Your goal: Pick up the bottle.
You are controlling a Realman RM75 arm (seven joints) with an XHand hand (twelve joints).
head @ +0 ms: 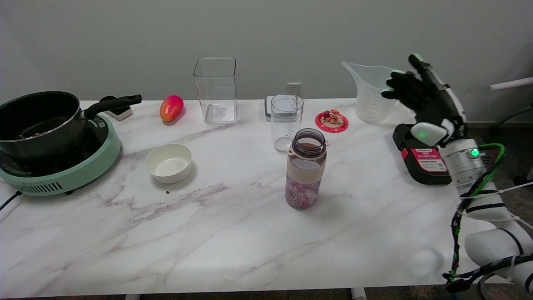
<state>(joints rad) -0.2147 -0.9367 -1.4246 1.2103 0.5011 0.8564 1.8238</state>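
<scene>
The bottle (306, 168) stands upright near the middle of the marble table (233, 250), lid off, its tinted upper part clear and its base patterned in pink. A pale band wraps its waist, probably the most secure place to grip. In the head view nothing touches it: the measuring glass (286, 121) sits just behind and slightly left, the white bowl (168, 163) is well apart on the left, and the red coaster with a small figure (332, 121) lies behind to the right.

The right hand (424, 102) is raised in the air above the table's right edge, in front of the large clear jug (368, 92), well apart from the bottle. Its fingers are spread and hold nothing, which suits a hand readied for a side grasp. Below its wrist lies a black device with a red label (420, 160).

Between hand and bottle the tabletop is bare, so a sideways approach from the right looks unobstructed. The near side of the table is also open. The measuring glass behind leaves little slack for fingers wrapping round the back, and a knock there could tip either vessel.
</scene>
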